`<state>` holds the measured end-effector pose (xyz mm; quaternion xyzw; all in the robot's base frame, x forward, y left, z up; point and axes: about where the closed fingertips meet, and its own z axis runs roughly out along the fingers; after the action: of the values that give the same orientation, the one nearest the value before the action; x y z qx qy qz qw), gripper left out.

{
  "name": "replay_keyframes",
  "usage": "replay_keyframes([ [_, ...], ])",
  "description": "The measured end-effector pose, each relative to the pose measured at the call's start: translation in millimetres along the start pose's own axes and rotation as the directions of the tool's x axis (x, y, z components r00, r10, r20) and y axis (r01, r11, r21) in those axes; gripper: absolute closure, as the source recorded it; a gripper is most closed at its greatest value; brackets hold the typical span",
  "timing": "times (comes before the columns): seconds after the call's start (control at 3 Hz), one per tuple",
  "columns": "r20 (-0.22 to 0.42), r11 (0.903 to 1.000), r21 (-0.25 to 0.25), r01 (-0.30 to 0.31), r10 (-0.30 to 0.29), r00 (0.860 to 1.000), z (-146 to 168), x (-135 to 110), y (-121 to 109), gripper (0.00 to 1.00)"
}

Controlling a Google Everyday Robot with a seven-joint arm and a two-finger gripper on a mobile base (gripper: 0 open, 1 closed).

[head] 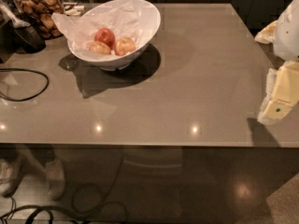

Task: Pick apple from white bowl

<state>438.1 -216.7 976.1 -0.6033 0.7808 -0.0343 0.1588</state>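
The white bowl (140, 20) stands at the back left of the grey table, lined with white paper. Three apples lie in it. The apple (124, 45), yellow-orange with a red blush, lies at the front right of the group. A deep red apple (105, 35) lies behind it and a paler yellowish apple (99, 47) lies to its left. My gripper (276, 107), white and pale yellow, hangs at the right edge of the view above the table's right front corner. It is far from the bowl and holds nothing that I can see.
A glass jar of brown snacks (39, 8) stands at the back left beside a black object (25, 38). A black cable (28, 85) loops on the table's left side. A yellowish finger of my gripper shows at the far right. The table's front edge (140, 144) runs across the view.
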Motion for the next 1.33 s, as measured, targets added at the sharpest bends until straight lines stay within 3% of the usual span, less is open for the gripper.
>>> replay_keyframes([
  [0.33, 0.0, 1.0, 0.0, 0.0, 0.0, 1.0, 0, 0, 0, 0.0],
  [0.67, 0.008, 0.9996, -0.004, -0.028, 0.028, 1.0, 1, -12, -16, 0.0],
  [1.0, -0.02, 0.9976, -0.026, -0.065, 0.064, 0.998, 8, -28, -47, 0.0],
  [1.33, -0.011, 0.9997, -0.005, -0.025, 0.025, 1.0, 14, -65, -82, 0.0],
])
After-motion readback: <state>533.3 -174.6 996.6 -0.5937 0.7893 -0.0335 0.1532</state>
